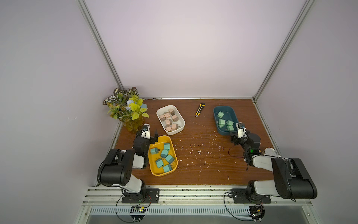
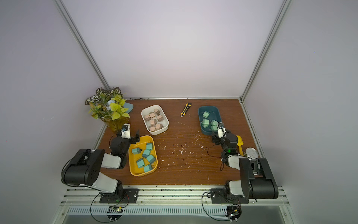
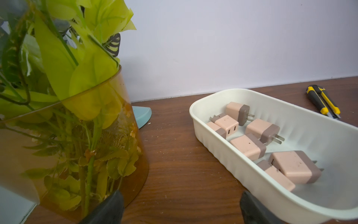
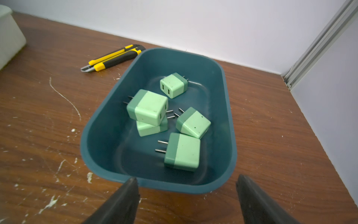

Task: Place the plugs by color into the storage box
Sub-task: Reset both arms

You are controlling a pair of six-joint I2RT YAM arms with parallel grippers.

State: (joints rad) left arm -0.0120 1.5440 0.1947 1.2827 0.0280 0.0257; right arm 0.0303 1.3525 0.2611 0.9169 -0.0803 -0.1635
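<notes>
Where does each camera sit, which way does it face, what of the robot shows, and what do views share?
Top views: high above the front edge, looking down at the whole table; left arm and right arm show.
Left wrist: low, facing the back wall; vase, white tray of pink plugs; only its open jaws show.
Right wrist: angled down into the blue tray of green plugs; only its open jaws show.
Shared: the utility knife appears in all four.

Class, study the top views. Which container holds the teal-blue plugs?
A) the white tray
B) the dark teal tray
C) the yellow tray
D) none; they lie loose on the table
C: the teal-blue plugs lie in the yellow tray, while the white tray holds pink-beige plugs and the dark teal tray holds mint green plugs.
</notes>
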